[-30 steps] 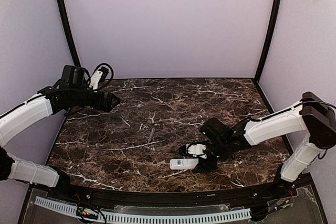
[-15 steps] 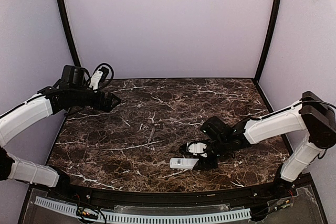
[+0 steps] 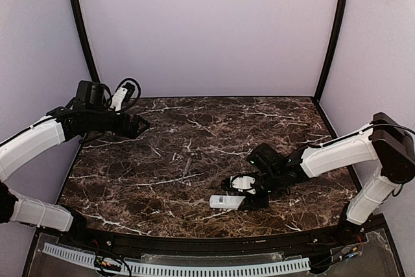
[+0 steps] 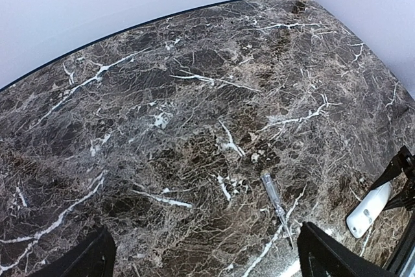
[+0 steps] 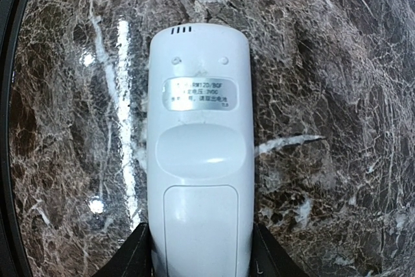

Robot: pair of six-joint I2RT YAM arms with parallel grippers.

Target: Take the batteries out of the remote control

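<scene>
dark brown white-veined marble-patterned tabletop [image 3: 194, 128] seen. slim clear pen-like tool [image 4: 275, 198] laid flat on it. pale lilac walls [image 3: 207, 30] set behind, black corner poles [image 3: 333, 30] stood upright, white perforated strip [image 3: 194, 268] fixed along near edge.

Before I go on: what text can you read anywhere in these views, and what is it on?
"RM12D/BGF" (blurred, so roughly): top line of the silver label on the back of the remote control.
Second line of that label: roughly "电压: 3VDC".
Third line of that label, at its end: "请取出电池".

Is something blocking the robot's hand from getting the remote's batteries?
Yes. The battery cover is closed on the back of the remote control, hiding the batteries. The right gripper grips the remote control's sides.
</scene>
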